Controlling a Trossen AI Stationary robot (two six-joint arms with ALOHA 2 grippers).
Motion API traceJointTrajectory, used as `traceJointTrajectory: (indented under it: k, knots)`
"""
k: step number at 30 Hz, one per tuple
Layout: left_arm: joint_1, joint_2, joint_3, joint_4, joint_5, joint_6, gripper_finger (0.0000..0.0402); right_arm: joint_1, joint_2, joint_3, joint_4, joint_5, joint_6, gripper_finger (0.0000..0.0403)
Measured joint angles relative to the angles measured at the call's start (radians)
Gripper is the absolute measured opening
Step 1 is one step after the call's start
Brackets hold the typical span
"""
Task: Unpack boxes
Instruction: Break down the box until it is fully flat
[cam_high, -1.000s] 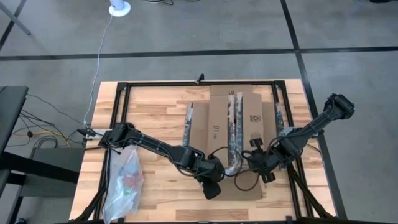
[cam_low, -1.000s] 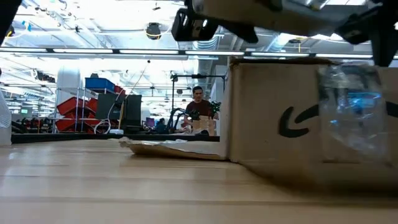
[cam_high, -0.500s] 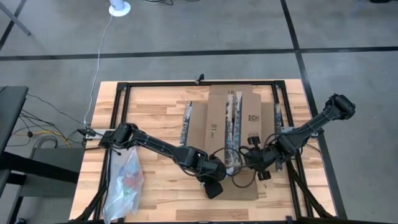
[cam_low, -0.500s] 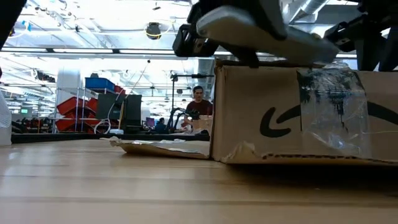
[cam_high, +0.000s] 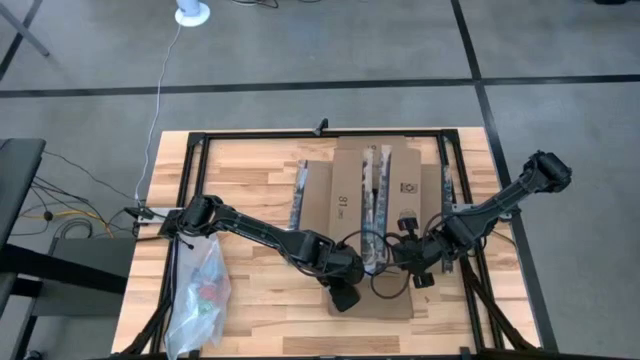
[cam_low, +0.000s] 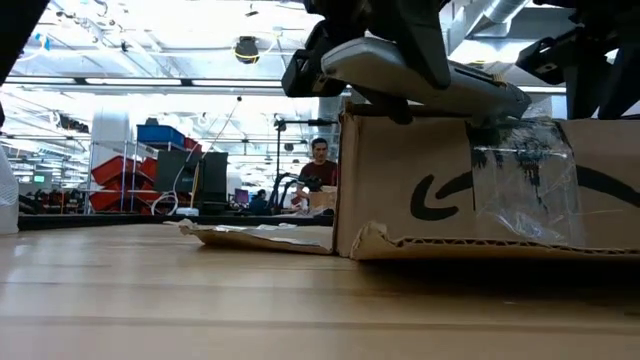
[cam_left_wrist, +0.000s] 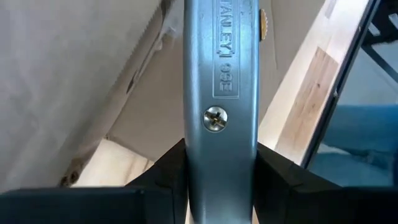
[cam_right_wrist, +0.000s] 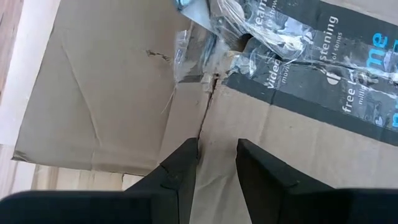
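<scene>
The light wooden slatted surface (cam_high: 250, 190) carries a brown corrugated cardboard shipping box (cam_high: 345, 205), which lies toward the right of centre with its side flaps spread flat. From overhead, "81" print and a dark printed tape strip (cam_high: 375, 215) run along its top seam. Only the low view shows the box's side wall (cam_low: 400, 200) with a black curved-arrow print and a crumpled flap of clear tape (cam_low: 525, 190) hanging over it. A clear plastic bag (cam_high: 200, 290) rests at the surface's left front corner, well apart from the box.

The left gripper (cam_high: 345, 285) sits at the box's near edge. Its wrist view shows what the overhead cannot: its dark fingers (cam_left_wrist: 168, 171) are clenched on a silver metal utility knife (cam_left_wrist: 219, 93) stamped "STANLEY", pointing over the cardboard. The knife's blade tip is not visible, so contact with the tape cannot be confirmed.

The right gripper (cam_high: 418, 260) hangs over the box top beside the tape. Its wrist view shows its fingers (cam_right_wrist: 180, 168) slightly parted, grasping nothing, above the cardboard seam where torn clear tape is bunched.

A person (cam_low: 318, 165) stands in the room well behind the surface, seen in the low view alone.
</scene>
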Motion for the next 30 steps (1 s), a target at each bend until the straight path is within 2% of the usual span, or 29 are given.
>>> traceJointTrajectory:
  k: [4,9,13,18,24,30]
  knots:
    - [0.003,0.000,0.001,-0.002,-0.029,-0.027,0.0107,0.010,0.000,-0.001,0.005,-0.006,0.004,0.0102]
    - [-0.002,0.000,0.002,-0.072,-0.130,-0.119,0.0107,0.026,0.002,-0.002,-0.020,-0.021,0.031,0.0102]
    - [-0.021,0.001,0.002,-0.100,-0.168,-0.183,0.0107,0.033,0.001,-0.003,-0.041,-0.026,0.041,0.0102]
    - [-0.044,0.001,0.002,-0.151,-0.225,-0.257,0.0107,0.041,0.002,-0.007,-0.037,-0.015,0.047,0.0089]
    - [-0.065,0.001,0.000,-0.253,-0.253,-0.381,0.0107,0.048,0.001,-0.008,-0.048,-0.014,0.048,0.0057]
    - [-0.075,0.003,0.009,-0.237,-0.245,-0.373,0.0107,0.029,0.001,0.022,0.024,-0.014,-0.011,0.0048]
